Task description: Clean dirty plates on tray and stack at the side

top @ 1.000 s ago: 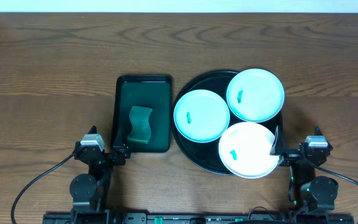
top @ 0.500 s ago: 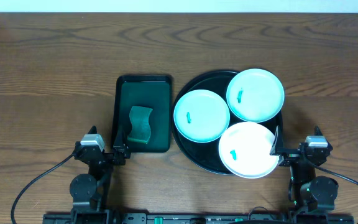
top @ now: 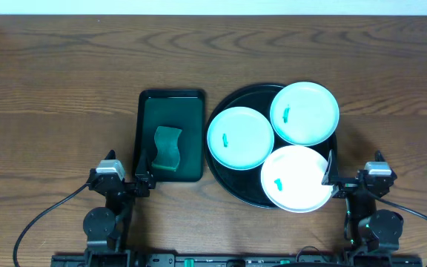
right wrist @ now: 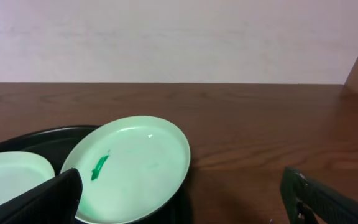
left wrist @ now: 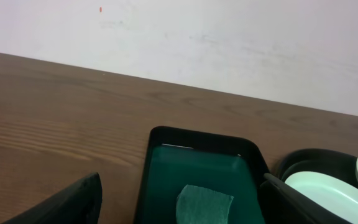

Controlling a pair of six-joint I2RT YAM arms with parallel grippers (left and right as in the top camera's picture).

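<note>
At six o'clock over the brown wooden tabletop [top: 50, 74], left hand [top: 121, 181] and right hand [top: 355, 180] are raised, wide open, empty.

You are getting bright, even light in all 3 views; the near plate [top: 296, 178] is glaring white.

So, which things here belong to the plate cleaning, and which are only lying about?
For the job: left plate, back plate, front plate, each smeared; black tray; sponge, likely the wiper.
Lying about: green tray under the sponge; cables.
</note>
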